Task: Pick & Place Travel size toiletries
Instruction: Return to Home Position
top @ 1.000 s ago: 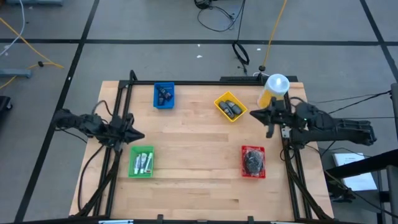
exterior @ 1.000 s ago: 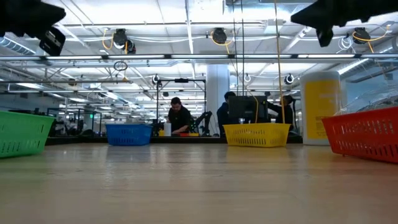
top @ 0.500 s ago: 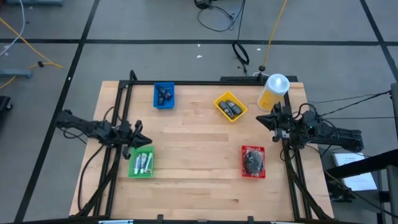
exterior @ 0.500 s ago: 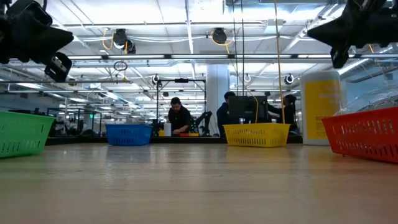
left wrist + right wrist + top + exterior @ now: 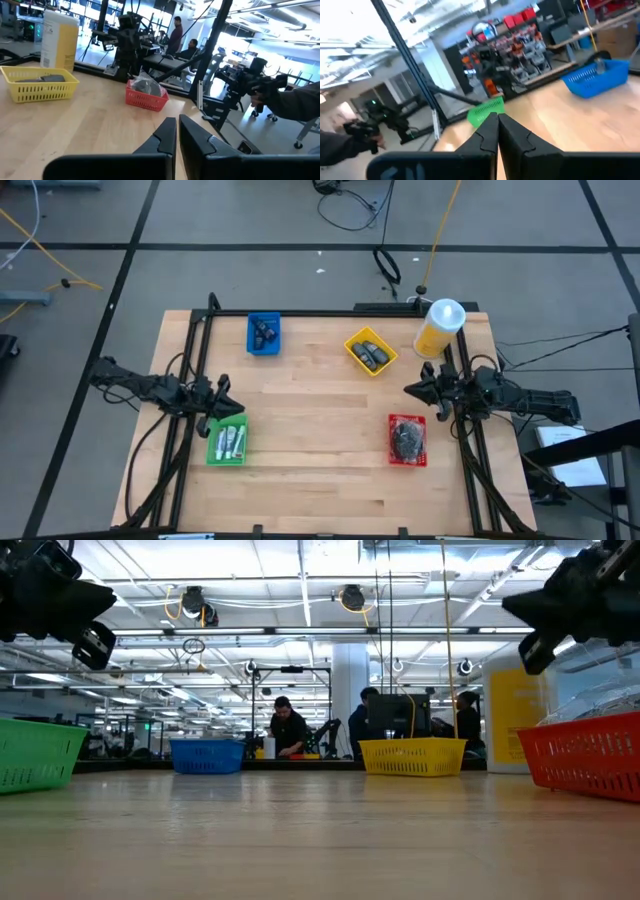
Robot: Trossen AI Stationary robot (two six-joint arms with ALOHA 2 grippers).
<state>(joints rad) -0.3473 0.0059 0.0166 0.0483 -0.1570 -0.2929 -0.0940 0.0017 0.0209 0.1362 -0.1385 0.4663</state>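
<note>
Left tool and right tool are closed, empty, toiletries in 4 bins nearby.

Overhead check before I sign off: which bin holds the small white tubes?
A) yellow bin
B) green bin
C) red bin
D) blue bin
B: in the high view the small white tubes lie side by side inside the green bin, at the table's front-left.
</note>
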